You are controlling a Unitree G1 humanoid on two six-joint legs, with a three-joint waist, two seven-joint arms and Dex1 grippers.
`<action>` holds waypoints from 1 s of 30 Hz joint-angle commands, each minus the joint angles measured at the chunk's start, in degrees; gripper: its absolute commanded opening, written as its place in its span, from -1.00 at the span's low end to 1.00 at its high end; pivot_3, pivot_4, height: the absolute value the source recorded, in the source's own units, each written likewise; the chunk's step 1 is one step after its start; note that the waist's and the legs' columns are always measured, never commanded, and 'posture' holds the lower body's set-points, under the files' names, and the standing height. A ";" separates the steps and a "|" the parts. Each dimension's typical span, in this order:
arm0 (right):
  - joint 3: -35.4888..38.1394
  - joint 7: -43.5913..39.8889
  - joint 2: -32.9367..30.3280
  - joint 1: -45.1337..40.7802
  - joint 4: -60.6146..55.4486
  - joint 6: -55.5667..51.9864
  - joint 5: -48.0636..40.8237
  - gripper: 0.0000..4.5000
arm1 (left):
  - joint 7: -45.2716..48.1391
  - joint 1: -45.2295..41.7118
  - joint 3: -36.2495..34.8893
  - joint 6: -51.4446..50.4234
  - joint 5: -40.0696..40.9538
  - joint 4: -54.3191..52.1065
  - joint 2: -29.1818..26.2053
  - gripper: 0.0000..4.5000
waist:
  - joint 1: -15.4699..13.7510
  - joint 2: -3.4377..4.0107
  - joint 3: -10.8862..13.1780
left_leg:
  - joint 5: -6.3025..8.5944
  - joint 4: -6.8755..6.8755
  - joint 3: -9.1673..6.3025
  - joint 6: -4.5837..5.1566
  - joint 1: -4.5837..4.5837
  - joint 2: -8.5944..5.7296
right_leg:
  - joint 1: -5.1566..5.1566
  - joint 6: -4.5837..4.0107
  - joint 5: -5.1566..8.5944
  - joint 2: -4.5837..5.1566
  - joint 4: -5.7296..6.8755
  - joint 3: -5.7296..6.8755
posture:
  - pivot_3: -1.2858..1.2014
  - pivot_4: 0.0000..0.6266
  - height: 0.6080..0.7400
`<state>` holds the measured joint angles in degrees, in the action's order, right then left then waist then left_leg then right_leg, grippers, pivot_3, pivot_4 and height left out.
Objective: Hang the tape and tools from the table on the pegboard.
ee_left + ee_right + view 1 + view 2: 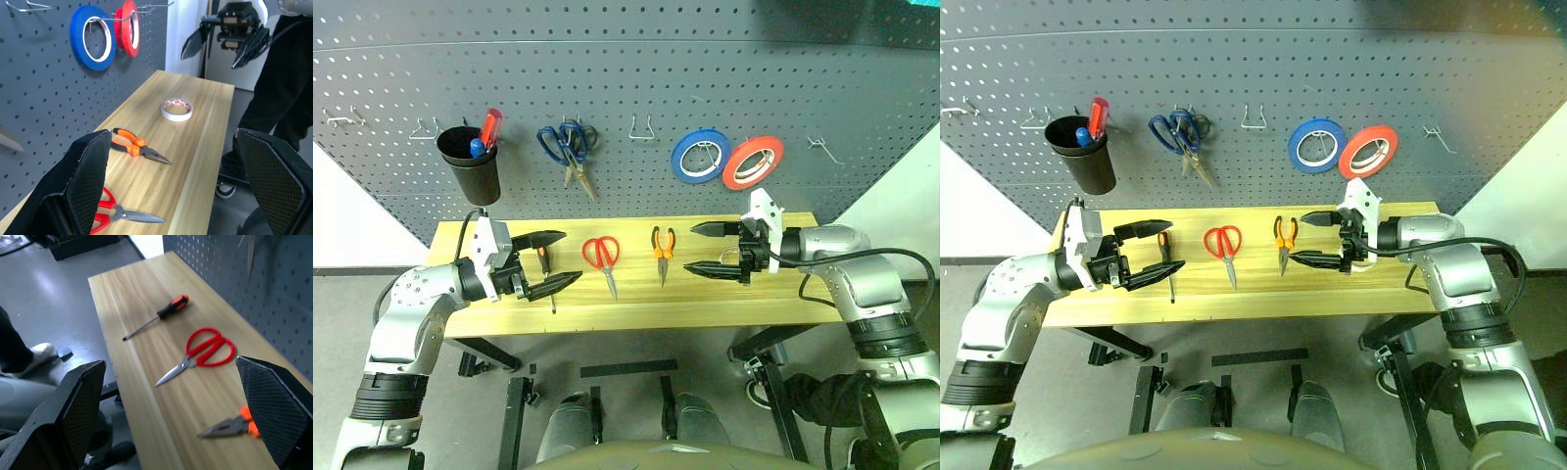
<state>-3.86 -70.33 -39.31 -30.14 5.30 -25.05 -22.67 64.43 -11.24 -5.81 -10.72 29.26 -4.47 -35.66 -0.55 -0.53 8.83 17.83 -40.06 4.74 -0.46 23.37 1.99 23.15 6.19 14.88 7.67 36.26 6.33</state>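
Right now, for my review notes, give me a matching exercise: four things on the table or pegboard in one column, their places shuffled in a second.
Things:
1. tape
2. red-handled scissors
3. blue roll
4. screwdriver

Places:
A. hung on the pegboard, beside the red roll
B. flat on the table, under the right claw
C. on the table beside the pliers
D. on the table under the left claw

Pairs: 1-B, 2-C, 3-A, 4-D
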 commanded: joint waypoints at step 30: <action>-5.94 15.60 0.51 -4.99 17.24 -4.34 17.14 1.00 | -0.25 -9.19 11.65 5.65 -11.84 10.54 4.10 0.90 | 1.15 0.61 3.14 | 0.04 -0.02 -0.02 0.08 -0.04 -0.01 | 0.02 -0.01 0.00 0.04 0.01 -0.09 | 0.03 -0.14 0.87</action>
<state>-9.92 -55.80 -38.90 -33.39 21.36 -29.69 -6.93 64.47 -19.02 4.59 -6.69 18.68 5.98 -32.24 0.60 0.07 11.97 17.88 -40.08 4.67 -0.36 23.35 1.97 23.17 6.17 14.89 7.71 36.27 6.24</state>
